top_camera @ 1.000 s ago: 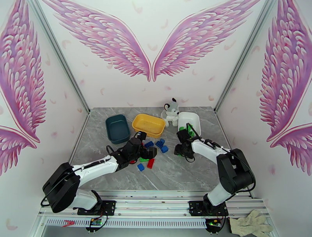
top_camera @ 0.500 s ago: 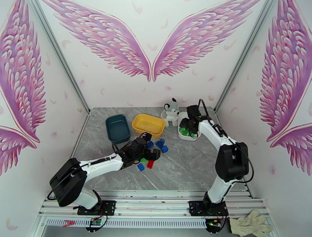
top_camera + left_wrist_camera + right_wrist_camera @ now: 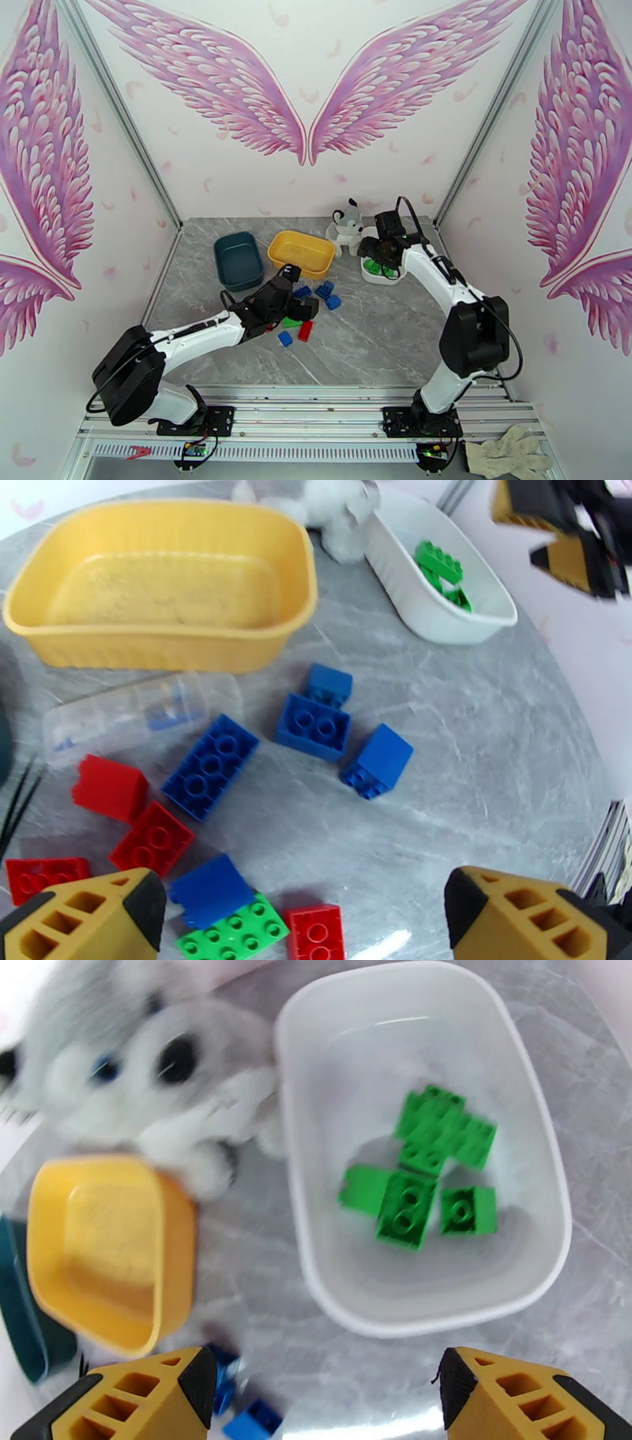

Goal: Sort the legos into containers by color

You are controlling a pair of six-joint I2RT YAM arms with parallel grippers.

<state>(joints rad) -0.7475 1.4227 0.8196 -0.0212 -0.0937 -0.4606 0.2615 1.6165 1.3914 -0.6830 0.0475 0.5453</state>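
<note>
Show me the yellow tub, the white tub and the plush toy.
yellow tub [image 3: 170,650]: left wrist view, near outer wall.
white tub [image 3: 426,1291]: right wrist view, near inner wall.
plush toy [image 3: 142,1102]: right wrist view, its face.

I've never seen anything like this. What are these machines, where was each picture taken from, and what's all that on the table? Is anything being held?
These are two robot arms bolted at the near edge of a grey table. Each ends in a two-finger gripper with yellow tips. The wide picture comes from a fixed camera above and behind the arms. The other two come from small cameras on the wrists, looking down past the fingers.

The left gripper hangs open over loose bricks in red, blue and green. The right gripper is open above the white tub, which has green bricks in it. Left of that stand a yellow tub and a dark teal tub, and a plush toy sits beside the white one. Neither gripper holds anything.
</note>
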